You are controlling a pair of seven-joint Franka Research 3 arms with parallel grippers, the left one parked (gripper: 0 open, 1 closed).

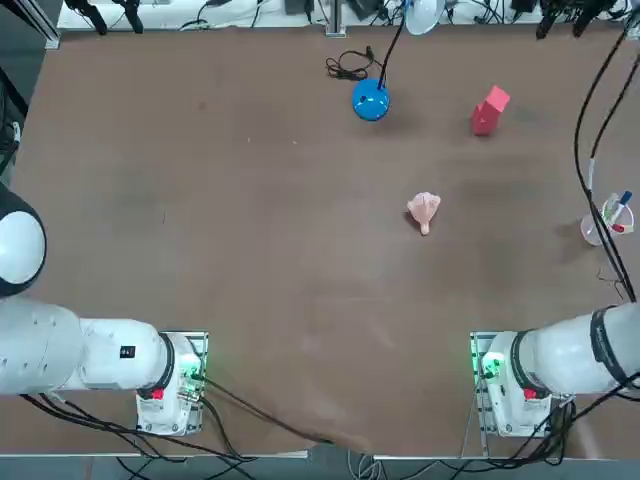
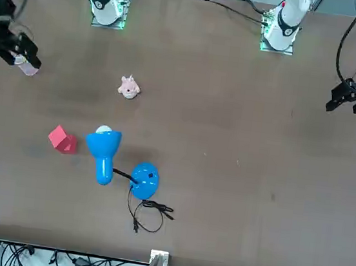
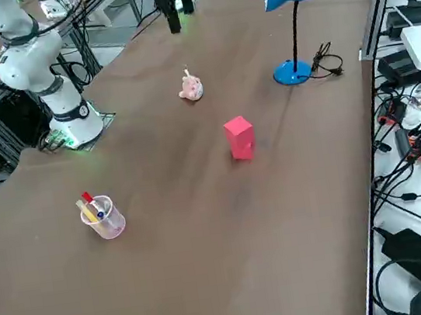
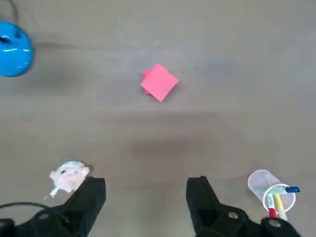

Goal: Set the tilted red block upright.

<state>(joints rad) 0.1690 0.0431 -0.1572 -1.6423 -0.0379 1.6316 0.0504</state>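
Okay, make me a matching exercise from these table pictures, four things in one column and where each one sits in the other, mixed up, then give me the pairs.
Things:
1. red block
2. blue lamp
3. pale pink toy
4. clear cup with pens

Places, as the top view shows them:
A. near the table's right edge
B. about mid-table, nearest the arms' bases of the four
C. far side, to the right of the lamp's round base
D. far side, its cord coiled beside it

Pairs: 1-C, 2-D, 3-B, 4-A

The right gripper hangs open above the table, holding nothing.
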